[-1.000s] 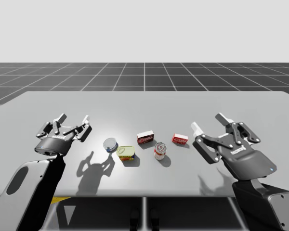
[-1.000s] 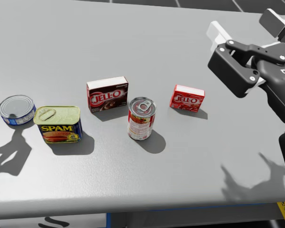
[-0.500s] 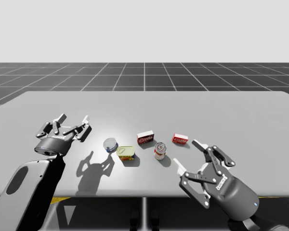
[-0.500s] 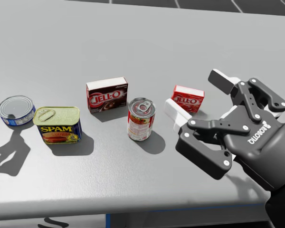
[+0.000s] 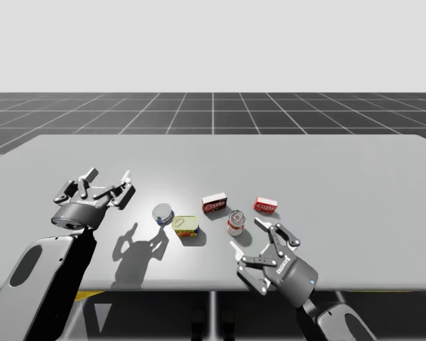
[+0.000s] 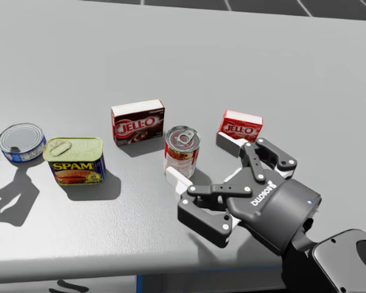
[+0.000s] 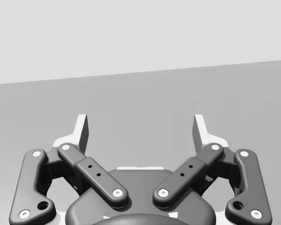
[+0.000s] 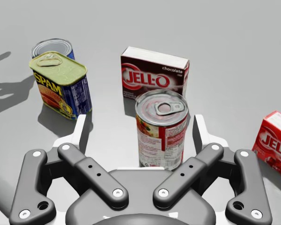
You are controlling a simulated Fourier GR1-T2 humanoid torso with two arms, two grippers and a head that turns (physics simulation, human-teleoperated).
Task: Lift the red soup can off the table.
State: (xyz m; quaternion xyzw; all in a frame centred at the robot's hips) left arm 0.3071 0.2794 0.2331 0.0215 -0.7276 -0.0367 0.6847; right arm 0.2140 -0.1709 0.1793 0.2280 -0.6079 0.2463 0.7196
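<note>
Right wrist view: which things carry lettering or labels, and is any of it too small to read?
Brand print not read out; where it stands:
Dark red box: big white lettering on front.
Yellow-topped blue tin: big yellow lettering on side.
Red soup can: label print too small to read.
Bright red box: white lettering, partly out of view.

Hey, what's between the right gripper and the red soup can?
Nothing: the head view shows only bare table between the open right gripper and the red soup can just ahead of it.
</note>
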